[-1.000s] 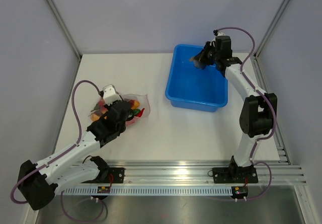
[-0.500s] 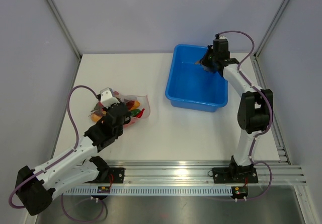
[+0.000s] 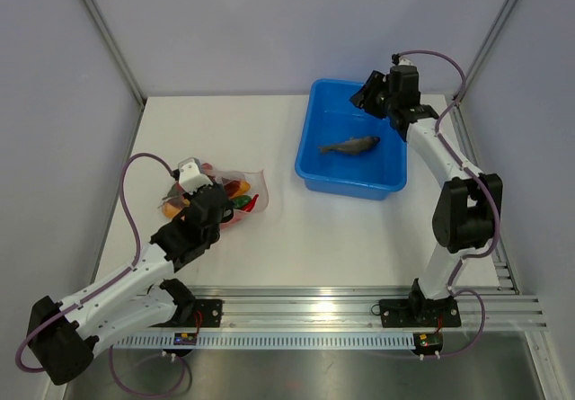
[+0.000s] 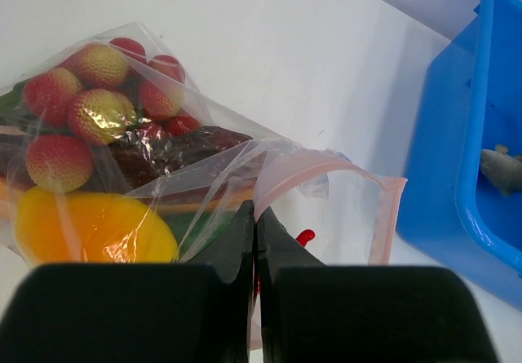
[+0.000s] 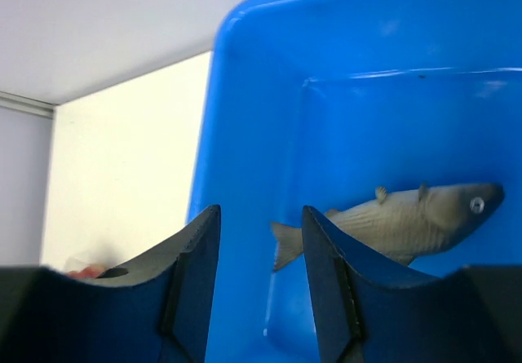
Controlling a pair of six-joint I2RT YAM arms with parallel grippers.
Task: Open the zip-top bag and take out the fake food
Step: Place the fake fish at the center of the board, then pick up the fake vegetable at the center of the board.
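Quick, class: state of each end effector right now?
Left end effector: closed, pinching the zip-top bag.
Right end effector: open, holding nothing; fish lies in the tub.

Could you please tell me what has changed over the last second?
The right end effector opened above the tub and let go of the fish, which now lies in the tub. The left end effector stayed shut on the bag.

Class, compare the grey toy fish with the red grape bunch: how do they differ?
The fish lies loose in the blue tub; the grape bunch sits inside the zip-top bag. The fish is grey and long; the grape bunch is red-yellow and knobbly. Both are plastic toy food.
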